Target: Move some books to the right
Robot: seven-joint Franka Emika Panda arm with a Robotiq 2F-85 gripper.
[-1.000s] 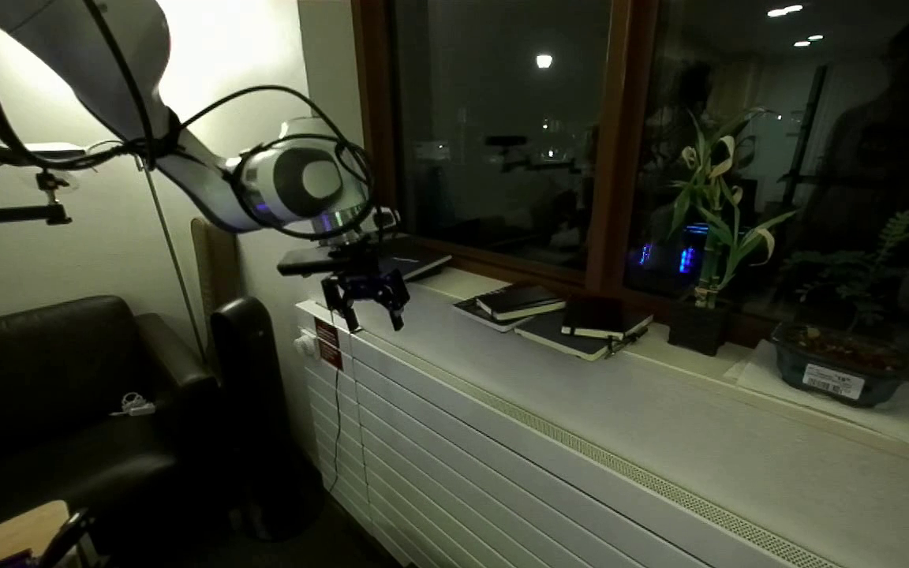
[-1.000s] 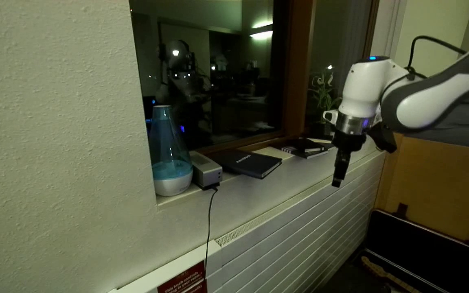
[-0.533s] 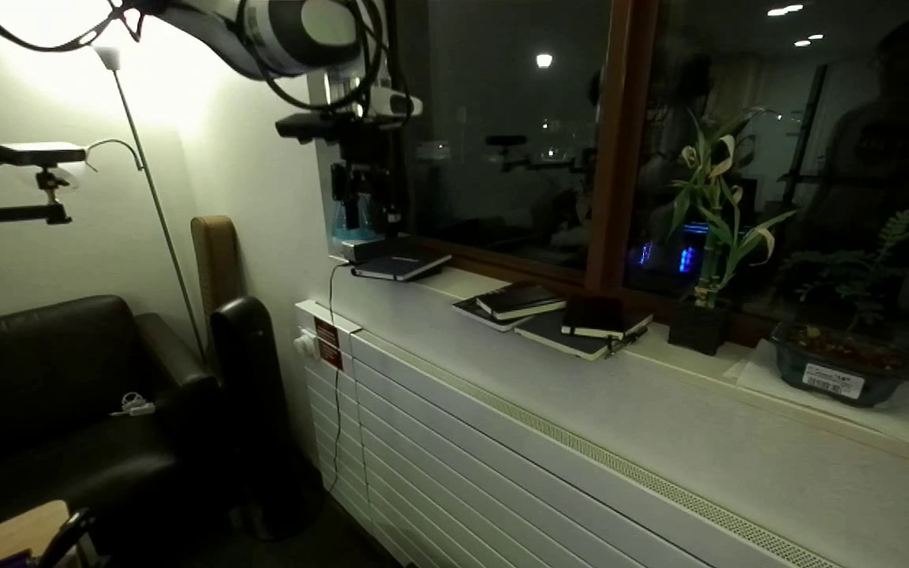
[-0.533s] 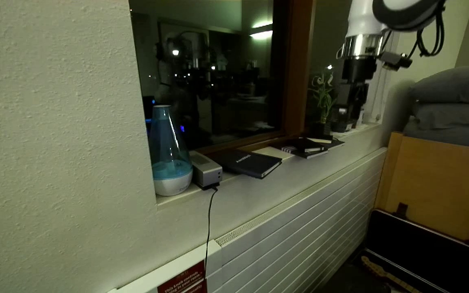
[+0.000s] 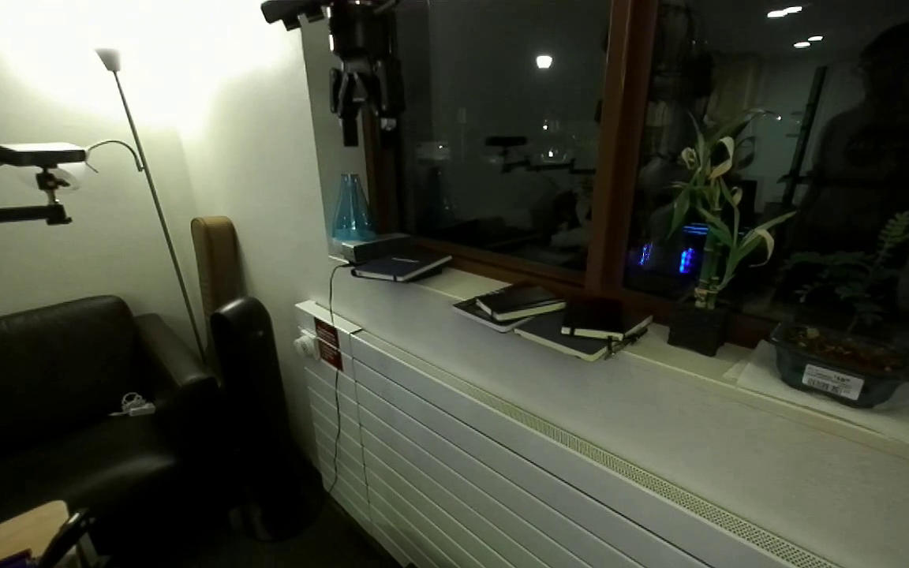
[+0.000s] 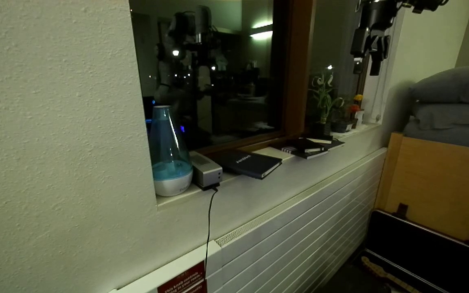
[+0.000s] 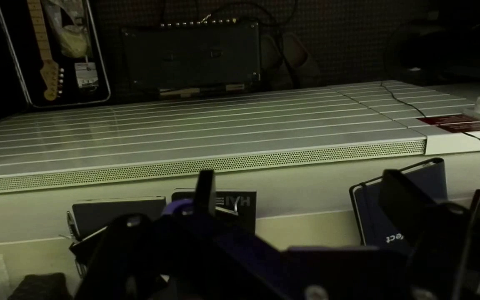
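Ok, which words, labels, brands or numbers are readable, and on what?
"This knob controls …ing in your room": red sign, partly cut off.
"Aero…ect": dark book, middle letter blurred.
"HAI": notebook, upside down in the wrist view.
Too small to read: plant tub label, mark on blue container.

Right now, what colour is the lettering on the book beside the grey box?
White lettering on the dark book; shows best in an exterior view.
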